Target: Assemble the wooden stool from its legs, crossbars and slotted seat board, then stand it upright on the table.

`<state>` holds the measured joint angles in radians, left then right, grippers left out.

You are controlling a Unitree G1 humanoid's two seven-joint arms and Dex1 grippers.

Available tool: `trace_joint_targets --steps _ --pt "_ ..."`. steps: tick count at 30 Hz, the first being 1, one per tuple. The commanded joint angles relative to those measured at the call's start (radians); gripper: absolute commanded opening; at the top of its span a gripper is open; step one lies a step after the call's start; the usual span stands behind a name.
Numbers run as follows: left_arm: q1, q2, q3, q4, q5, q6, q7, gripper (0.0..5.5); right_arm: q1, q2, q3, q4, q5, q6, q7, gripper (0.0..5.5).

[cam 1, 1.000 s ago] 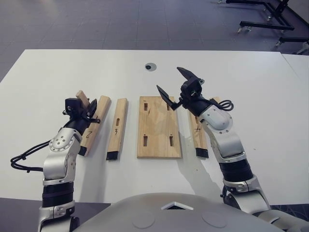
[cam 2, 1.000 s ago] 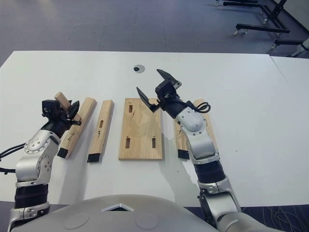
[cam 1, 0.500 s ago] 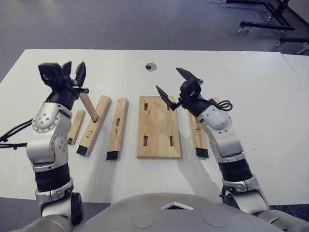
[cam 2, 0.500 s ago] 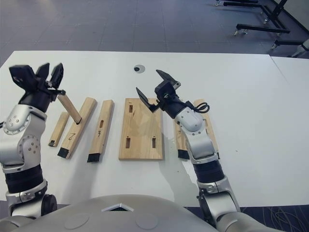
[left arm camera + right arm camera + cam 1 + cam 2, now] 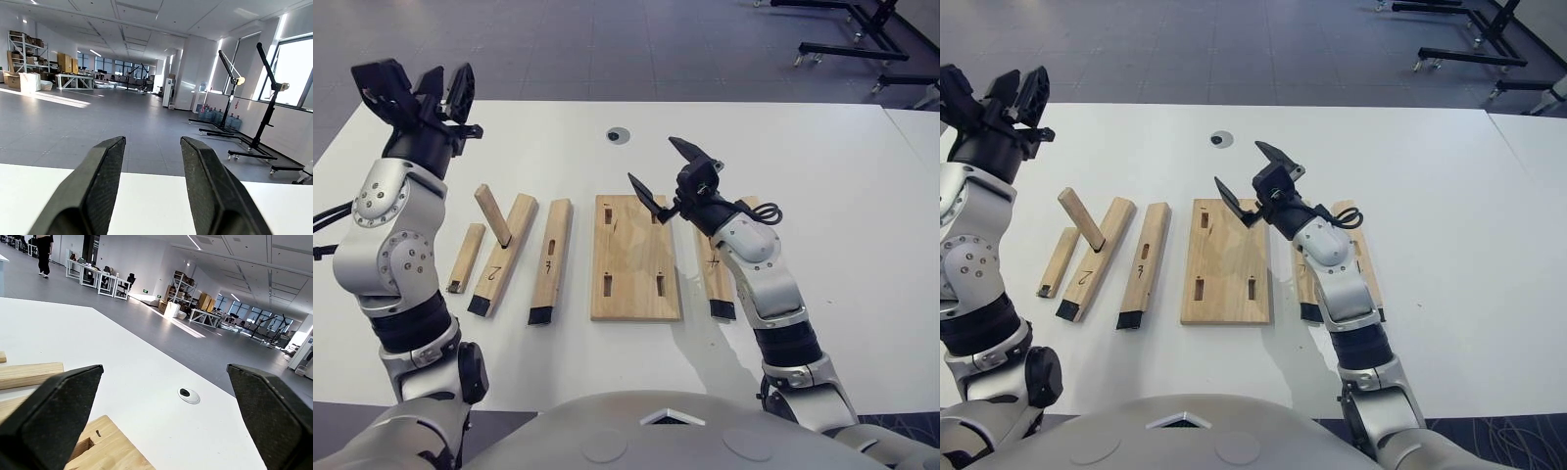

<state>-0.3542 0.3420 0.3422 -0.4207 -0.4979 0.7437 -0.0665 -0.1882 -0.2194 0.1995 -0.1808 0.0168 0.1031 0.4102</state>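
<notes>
Rate progress as slight: one joint made, no board slot filled, the stool not standing. Locate the pale rectangular wooden seat board (image 5: 636, 257), four open slots facing up, flat near the middle of the white counter (image 5: 842, 176). On the robot's left of it, find a long pale wooden leg marked 3 (image 5: 551, 259) with a dark end cap just beside the board, then a similar leg marked 2 (image 5: 504, 253) beyond it, both flat. Note a short wooden crossbar (image 5: 492, 213) standing upright with its lower end set in the leg marked 2, and a second short crossbar (image 5: 466, 258) flat on the outer side. Look for a further pair of long legs (image 5: 1368, 264) on the board's right, partly hidden under the right arm. Read the left gripper (image 5: 152, 147) as held high near the counter's far left corner, well apart from every part, jaws moderately parted and holding nothing. Read the right gripper (image 5: 656, 162) as poised above the board's far right corner, jaws spread wide, empty. Count as remaining: seating crossbars into legs, fitting legs into the board slots, standing the stool upright on the counter.
</notes>
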Motion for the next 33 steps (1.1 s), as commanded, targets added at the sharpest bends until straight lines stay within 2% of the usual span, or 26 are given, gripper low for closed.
trace_joint_targets --steps 1,4,8,15,18,22,28,33 --pt "0.166 0.012 -0.159 0.201 0.139 -0.044 -0.045 2.05 -0.010 0.006 0.012 -0.013 -0.004 -0.002 0.002 4.66" --pt "0.272 -0.011 -0.230 0.344 0.198 -0.134 -0.096 2.05 -0.022 -0.002 0.004 -0.005 0.000 -0.002 0.006 4.66" --pt "0.246 -0.019 -0.213 0.366 0.183 -0.180 -0.126 2.05 -0.027 -0.003 -0.007 -0.009 0.010 0.007 0.006 4.66" --pt "0.152 -0.036 -0.152 0.235 0.116 -0.157 -0.099 2.05 -0.026 0.003 0.000 -0.002 0.001 0.000 0.001 4.66" --pt "0.125 -0.069 -0.057 0.029 -0.041 -0.119 -0.074 2.05 -0.022 0.002 0.000 -0.002 0.000 -0.002 0.001 4.66" --pt "0.161 -0.031 0.014 -0.150 -0.129 -0.075 -0.064 2.05 -0.002 -0.003 -0.008 -0.012 0.000 0.000 -0.005 4.66" --pt "0.246 0.007 0.032 -0.144 -0.102 -0.072 -0.072 2.05 0.005 -0.001 -0.006 -0.016 0.001 0.004 -0.010 4.66" --pt "0.194 0.000 -0.009 -0.090 -0.080 -0.088 -0.074 2.05 0.007 0.006 0.002 -0.020 -0.004 0.006 -0.019 4.66"
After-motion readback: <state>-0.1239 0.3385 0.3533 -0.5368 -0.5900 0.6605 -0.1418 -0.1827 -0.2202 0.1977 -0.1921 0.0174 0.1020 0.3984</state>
